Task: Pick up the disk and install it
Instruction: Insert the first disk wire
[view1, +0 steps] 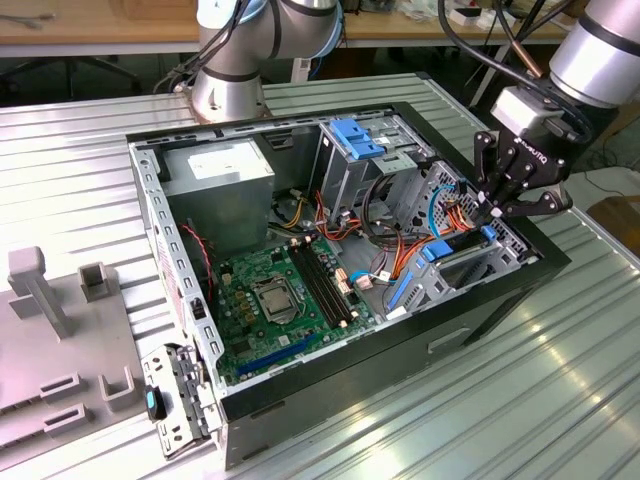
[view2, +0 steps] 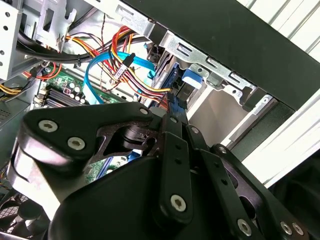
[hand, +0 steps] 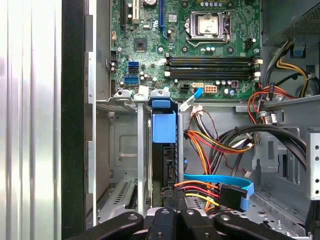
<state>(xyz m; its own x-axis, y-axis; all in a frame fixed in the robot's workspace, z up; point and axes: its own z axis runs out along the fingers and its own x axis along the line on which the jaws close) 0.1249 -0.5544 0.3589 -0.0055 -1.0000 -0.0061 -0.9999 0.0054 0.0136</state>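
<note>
Disk seated on edge in the drive cage, hand at its end.

In the exterior view, the hand (view1: 497, 212) reaches the cage at the computer case (view1: 400, 370) front corner. In the second wrist view, fingers (view2: 172, 112) look pressed together against the blue end. In the first wrist view, the disk (hand: 164, 127) stands in its slot; cables (hand: 210, 192) nearby could snag.

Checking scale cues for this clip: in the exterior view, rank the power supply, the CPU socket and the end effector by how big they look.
1. Power supply, clearly largest.
2. End effector, though it sits on the view's right and may be nearer the camera, so its rank is unsure.
3. CPU socket, smallest.
</note>
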